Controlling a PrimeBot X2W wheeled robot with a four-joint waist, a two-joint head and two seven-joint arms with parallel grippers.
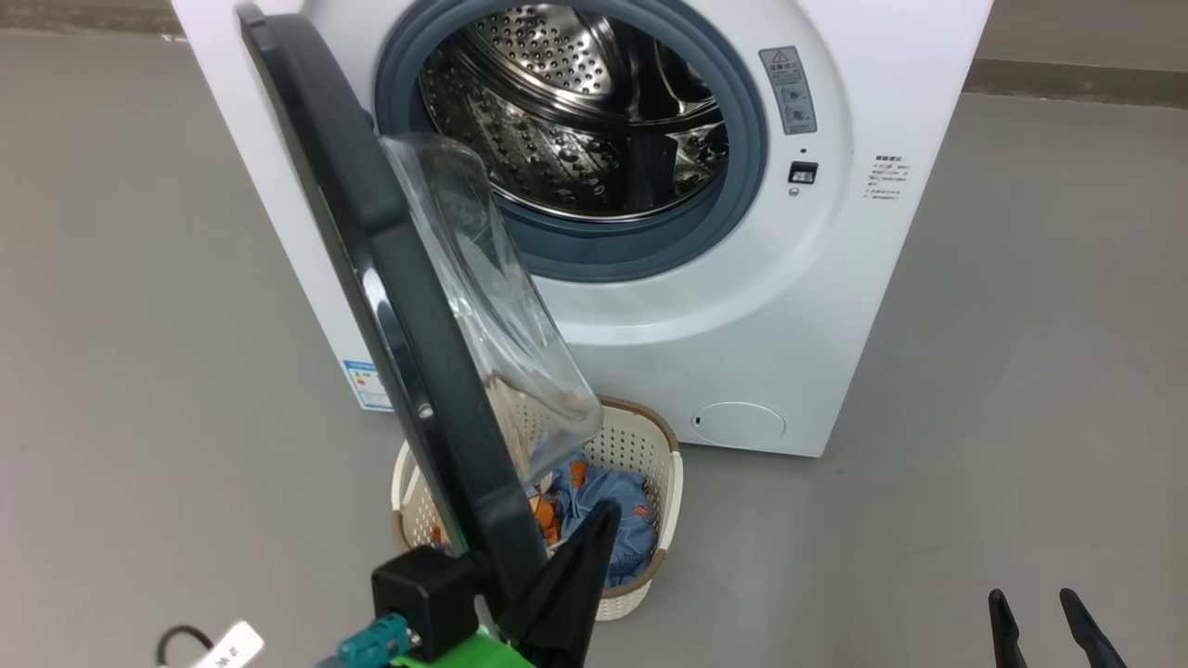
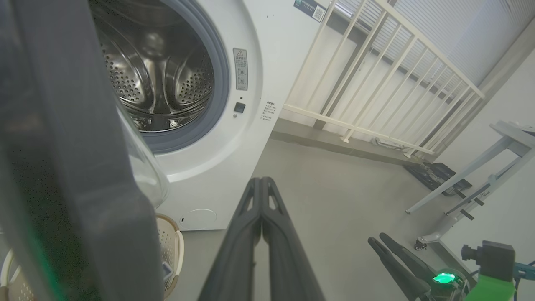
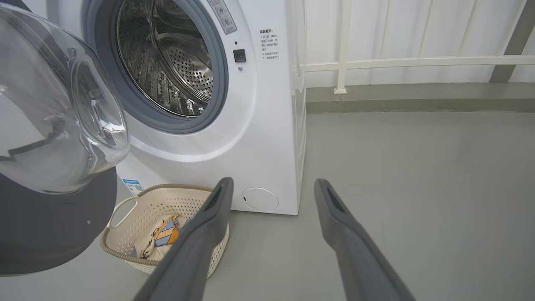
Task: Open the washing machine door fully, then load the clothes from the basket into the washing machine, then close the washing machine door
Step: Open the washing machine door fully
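The white washing machine stands ahead with its steel drum exposed. Its black door swings out toward me, edge-on, the clear glass bowl bulging on its inner side. Below the door's free edge sits the cream basket holding the clothes, blue with orange prints; a cream and striped piece shows too. My left gripper is shut on nothing, just inside the door's lower edge, above the basket. My right gripper is open and empty, low at the right over bare floor.
Grey floor surrounds the machine. A white railing runs behind it on the right. A pale metal frame and a dark flat object stand farther right. The open door juts over the basket's left half.
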